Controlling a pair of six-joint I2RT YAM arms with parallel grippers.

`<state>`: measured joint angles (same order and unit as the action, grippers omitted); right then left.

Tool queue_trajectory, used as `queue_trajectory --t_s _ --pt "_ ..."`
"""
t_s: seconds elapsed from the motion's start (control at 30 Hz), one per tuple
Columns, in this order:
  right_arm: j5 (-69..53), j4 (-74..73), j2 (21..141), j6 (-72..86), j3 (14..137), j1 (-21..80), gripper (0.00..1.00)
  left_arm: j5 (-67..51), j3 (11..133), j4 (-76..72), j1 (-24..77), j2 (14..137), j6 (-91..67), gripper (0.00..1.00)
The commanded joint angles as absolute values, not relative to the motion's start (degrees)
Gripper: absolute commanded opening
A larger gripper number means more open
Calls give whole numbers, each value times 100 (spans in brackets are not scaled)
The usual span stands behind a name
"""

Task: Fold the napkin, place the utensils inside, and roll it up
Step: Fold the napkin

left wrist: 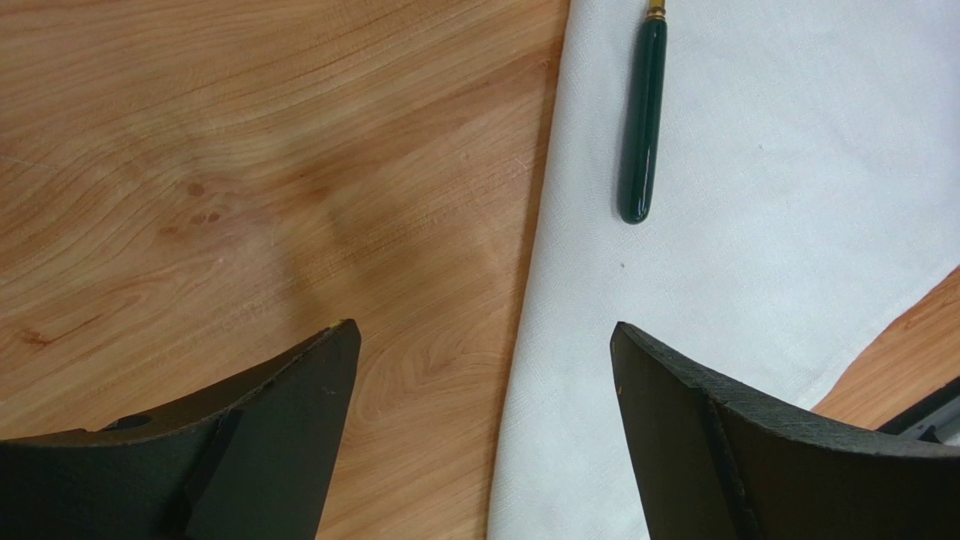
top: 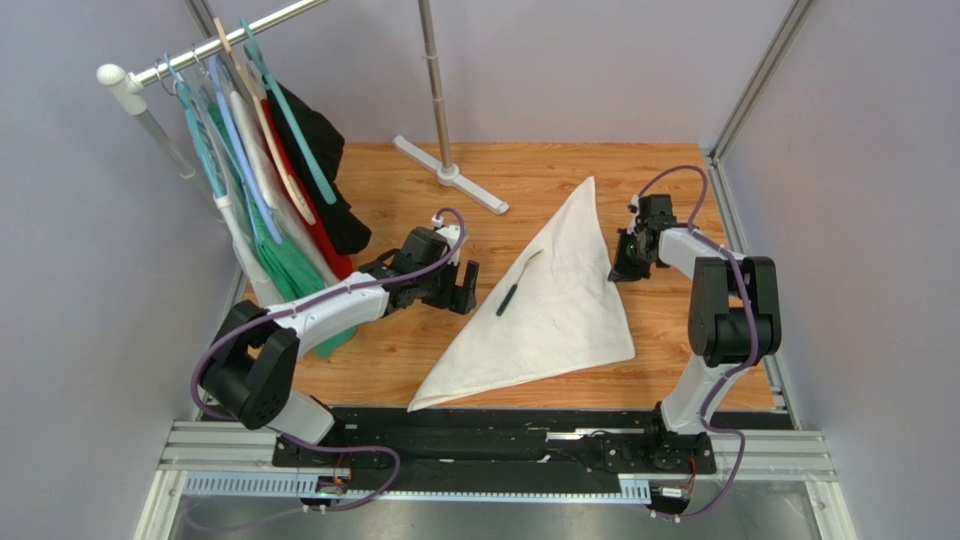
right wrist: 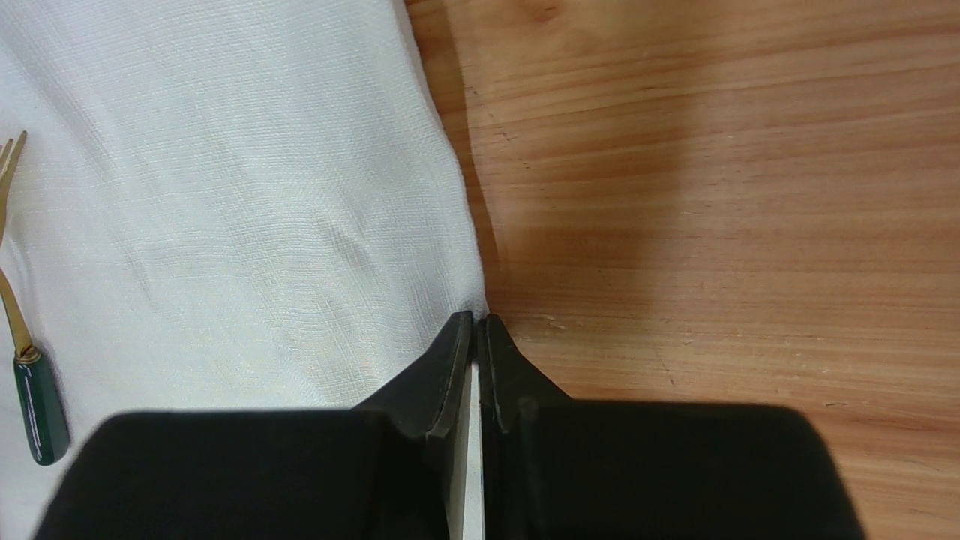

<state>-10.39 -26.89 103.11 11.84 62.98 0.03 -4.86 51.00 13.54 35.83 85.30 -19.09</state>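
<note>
Right wrist view: right gripper [right wrist: 478, 338] is pinching the napkin [right wrist: 225, 203] by its edge, probably to roll over the fork [left wrist: 642, 124]; left gripper [left wrist: 485, 338] is gaping.

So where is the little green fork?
In the top view, the green-handled gold fork lies on the white triangular cloth napkin, near its left edge.

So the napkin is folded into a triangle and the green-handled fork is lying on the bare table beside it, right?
Not quite. The napkin is folded into a triangle, but the fork is lying on the napkin, not on the table. The left wrist view shows it.
</note>
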Motion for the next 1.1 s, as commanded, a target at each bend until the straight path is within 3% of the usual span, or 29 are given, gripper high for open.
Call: queue_trajectory --t_s 0.0,0.37,0.93,0.97,1.0,1.07 --pt "-976 -2830 10564 1046 6381 167 2 -518 5071 1327 3551 8358 -1775 91" --pt "-255 -2953 10714 1485 6662 1 0 -501 5124 1415 3507 8385 -1767 92" --pt "-185 -3006 10925 1679 7224 -800 0 -606 5475 1801 3472 8456 -1784 92" --pt "-176 -3058 10881 1661 7259 -800 3 -572 5545 1958 3463 8351 -1810 92" --pt "-202 -3146 10716 1644 7295 -800 25 -554 5598 2073 3463 8289 -1871 92" --pt "-228 -3216 10460 1644 7304 -774 40 -501 5782 2467 3472 8079 -1942 93"
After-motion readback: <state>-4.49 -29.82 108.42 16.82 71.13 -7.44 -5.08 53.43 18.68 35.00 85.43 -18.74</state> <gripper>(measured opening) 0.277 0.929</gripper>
